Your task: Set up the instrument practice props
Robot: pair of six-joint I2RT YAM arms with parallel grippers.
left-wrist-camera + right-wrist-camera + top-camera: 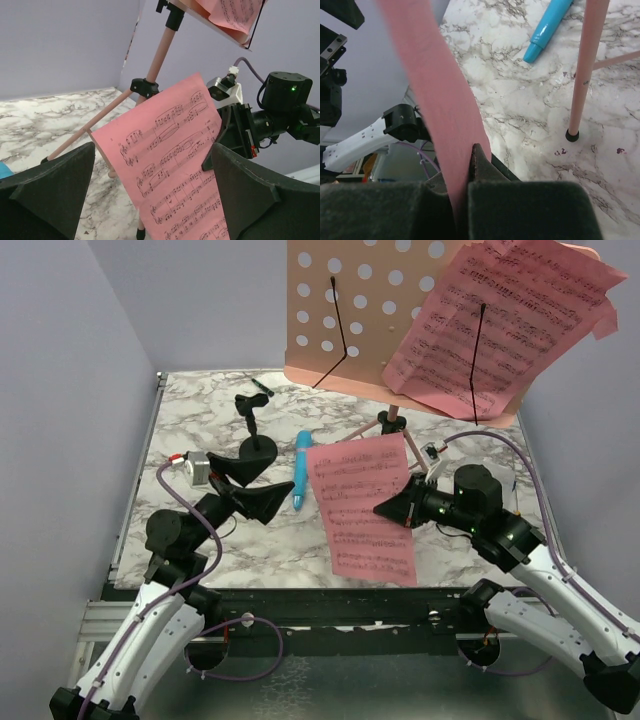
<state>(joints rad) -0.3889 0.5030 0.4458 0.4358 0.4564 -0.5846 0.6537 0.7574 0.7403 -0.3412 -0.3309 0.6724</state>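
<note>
Well, the sheet-music page (362, 505) is thin, limp, easily creased; my right claw (382, 508) is clamped on its right edge, page reaching leftward from it. My left claw (275, 482), spread wide beyond, should take the opposite edge.

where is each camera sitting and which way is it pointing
top external: above and behind, looking down at the table and music stand; both arms show.
left wrist: looks between its open fingers at the held page and right arm.
right wrist: looks past its shut fingers at the blue stick.
All three share the held page.
</note>
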